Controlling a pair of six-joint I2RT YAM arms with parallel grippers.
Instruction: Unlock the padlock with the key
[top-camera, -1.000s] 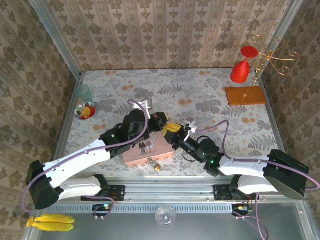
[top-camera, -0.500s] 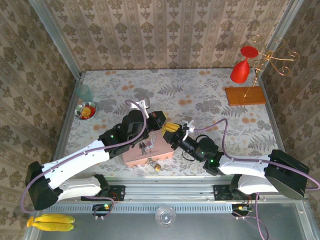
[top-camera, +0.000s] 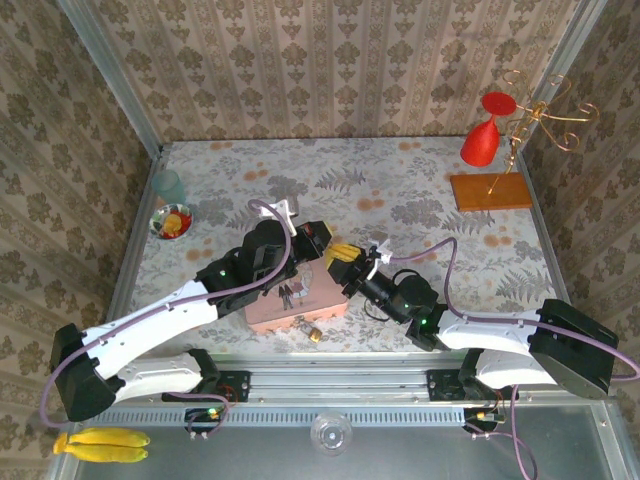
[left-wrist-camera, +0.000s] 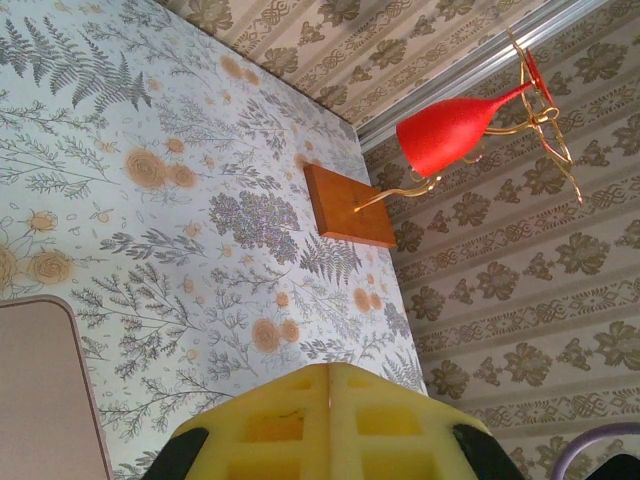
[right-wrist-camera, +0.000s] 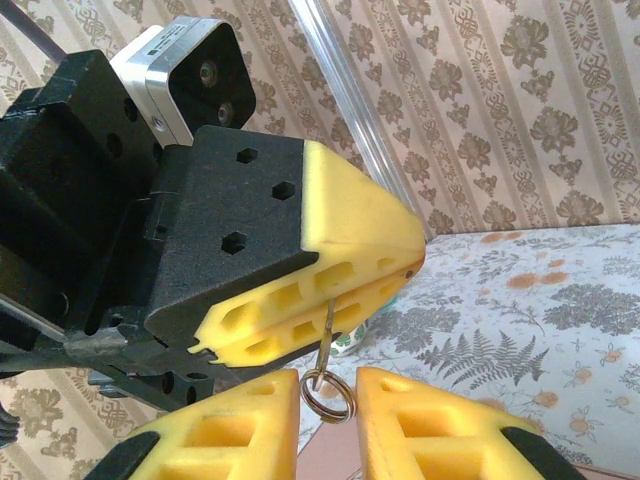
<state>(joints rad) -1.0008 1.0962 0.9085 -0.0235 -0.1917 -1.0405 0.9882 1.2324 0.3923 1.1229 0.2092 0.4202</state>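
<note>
High over the pink tin (top-camera: 290, 300), my left gripper (top-camera: 333, 250) is shut on the key (right-wrist-camera: 329, 322), a thin metal blade that hangs from its yellow fingers (right-wrist-camera: 340, 290). The key's split ring (right-wrist-camera: 328, 398) dangles between the pads of my right gripper (right-wrist-camera: 328, 400), which are still partly open. The two grippers meet tip to tip, the right gripper (top-camera: 352, 268) coming from the right. The padlock (top-camera: 314, 335), tiny and brass-gold, lies on the table at the tin's near edge, apart from both grippers. In the left wrist view the left gripper (left-wrist-camera: 328, 372) shows pads pressed together.
A red wine glass (top-camera: 480, 140) hangs on a gold wire stand with a wooden base (top-camera: 490, 190) at the back right. A small bowl (top-camera: 172, 222) and a teal cup (top-camera: 166, 185) sit at the left edge. Bananas (top-camera: 100, 443) lie below the table's front rail.
My right gripper's fingers have narrowed around the key's ring. Both wrists have barely moved, staying together.
</note>
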